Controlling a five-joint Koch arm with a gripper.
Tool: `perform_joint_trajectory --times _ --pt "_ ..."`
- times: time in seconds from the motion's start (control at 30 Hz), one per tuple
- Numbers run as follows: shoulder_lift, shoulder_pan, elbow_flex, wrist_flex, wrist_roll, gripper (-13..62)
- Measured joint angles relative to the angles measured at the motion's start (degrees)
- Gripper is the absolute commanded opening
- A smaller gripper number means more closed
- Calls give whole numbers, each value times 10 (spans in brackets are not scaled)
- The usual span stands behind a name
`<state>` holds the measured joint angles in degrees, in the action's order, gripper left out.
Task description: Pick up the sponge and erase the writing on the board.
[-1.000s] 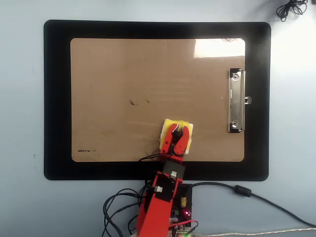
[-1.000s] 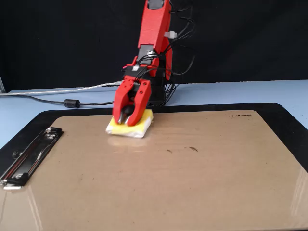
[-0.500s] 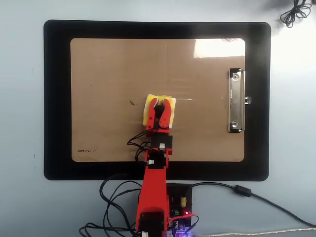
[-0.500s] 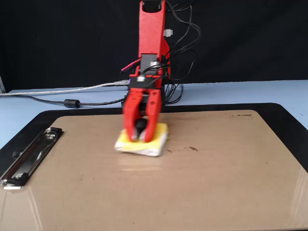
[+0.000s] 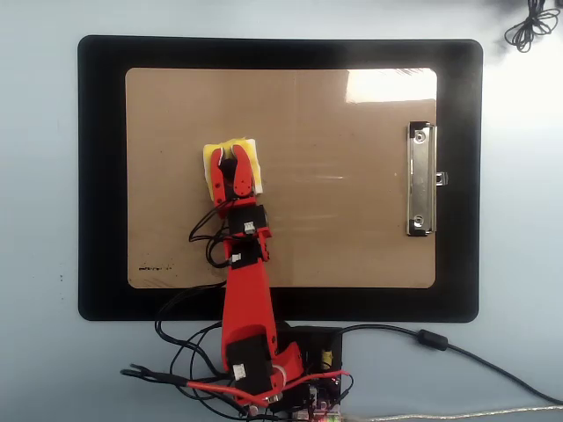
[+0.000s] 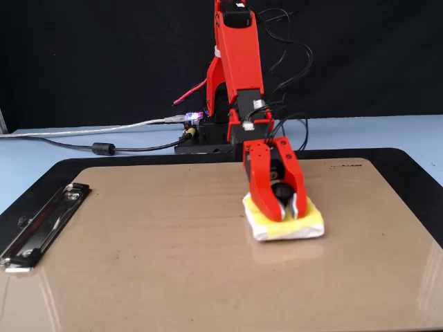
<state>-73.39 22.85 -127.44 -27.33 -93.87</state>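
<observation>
The red hand (image 6: 285,213) was clamped narrowly on the black knob of the small square yellow sponge (image 6: 304,225), pressing it flat against the glossy tan-brown clipboard (image 6: 138,263).

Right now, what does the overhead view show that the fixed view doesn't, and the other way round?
Only the overhead view shows the whole black mat around the board, a dark smudge near the board's lower left corner, and a coiled cable at the top right. Only the fixed view shows the black backdrop and the sponge's black knob between the jaws. Both show the red end effector shut on the yellow sponge resting on the board, and the silver clip.
</observation>
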Motion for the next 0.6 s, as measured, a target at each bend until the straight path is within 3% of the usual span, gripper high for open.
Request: perform_joint_trajectory --times 0.23,0.37,0.6 --pt "0 20 23 3 -7 -80" --pt "92 40 125 2 -10 -80" --pt "-163 50 -183 1 -13 -80"
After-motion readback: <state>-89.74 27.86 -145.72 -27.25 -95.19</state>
